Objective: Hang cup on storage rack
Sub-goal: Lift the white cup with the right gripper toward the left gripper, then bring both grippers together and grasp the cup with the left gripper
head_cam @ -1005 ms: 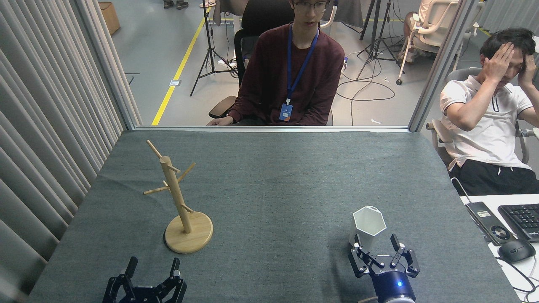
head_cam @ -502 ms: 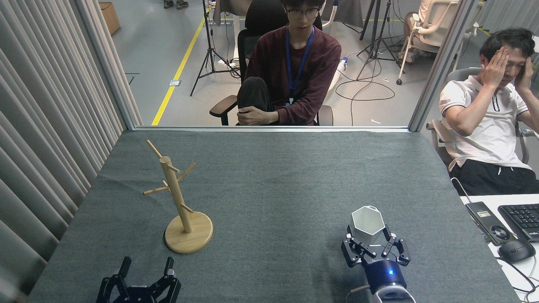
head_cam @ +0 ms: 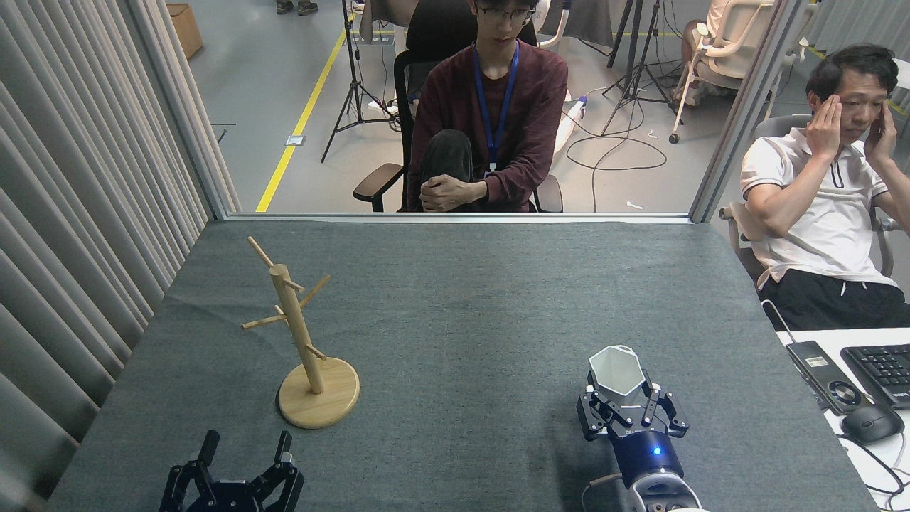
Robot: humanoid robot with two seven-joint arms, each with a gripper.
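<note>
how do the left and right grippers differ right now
The left gripper has its fingers spread with nothing between them; the right gripper has its fingers around the white cup. The left sits near the wooden mug tree; the right is far from it. Both are black and low over the table.

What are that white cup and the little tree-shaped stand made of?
The cup looks like matte white plastic or ceramic; its flat, even, glare-free facets leave that open. The storage rack appears to be light, unpainted wood: pale tan pole, pegs and round base, with faint grain.
</note>
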